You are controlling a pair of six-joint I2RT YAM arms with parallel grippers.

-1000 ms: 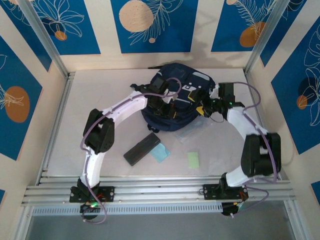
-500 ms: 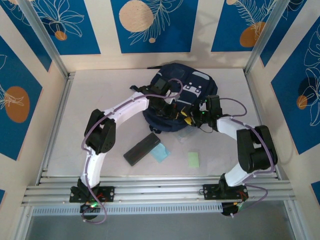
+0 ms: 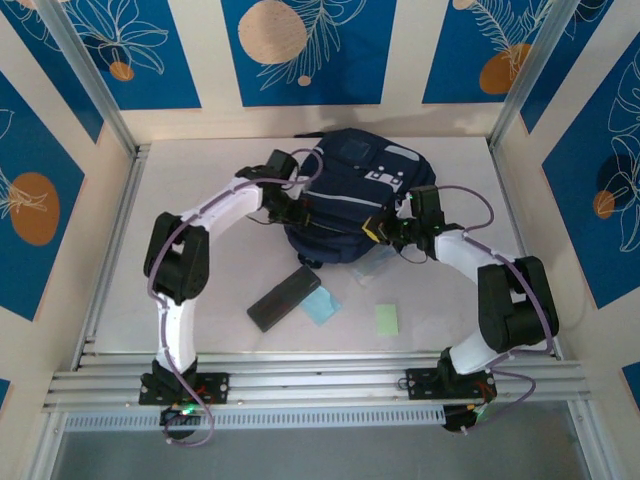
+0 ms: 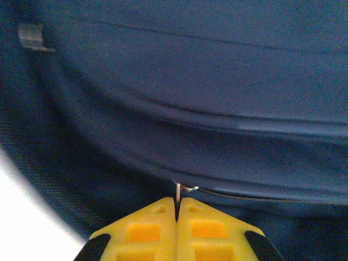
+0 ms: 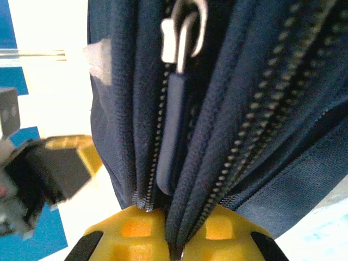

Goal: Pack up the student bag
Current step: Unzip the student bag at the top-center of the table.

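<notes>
- Clamping right gripper (image 5: 176, 244), spread a moment ago, onto student bag (image 3: 350, 190) fold.
- Dragging left gripper (image 4: 176, 209) leftward, pinching zip pull (image 4: 178, 191).
- Probably unzipping for packing.

White arms (image 3: 228, 202), bulky black joints (image 3: 180, 265), looping purple cables (image 3: 468, 189), yellow fingers (image 4: 142, 232) (black corners, hollow pockets)

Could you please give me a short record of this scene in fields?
student bag: lying at the far middle of the table
left gripper: shut on thin metal pull at bag's seam
right gripper: shut on bag fabric beside a zipper
black case: on table, nearer than bag
green card: flat on table, right of case
</notes>
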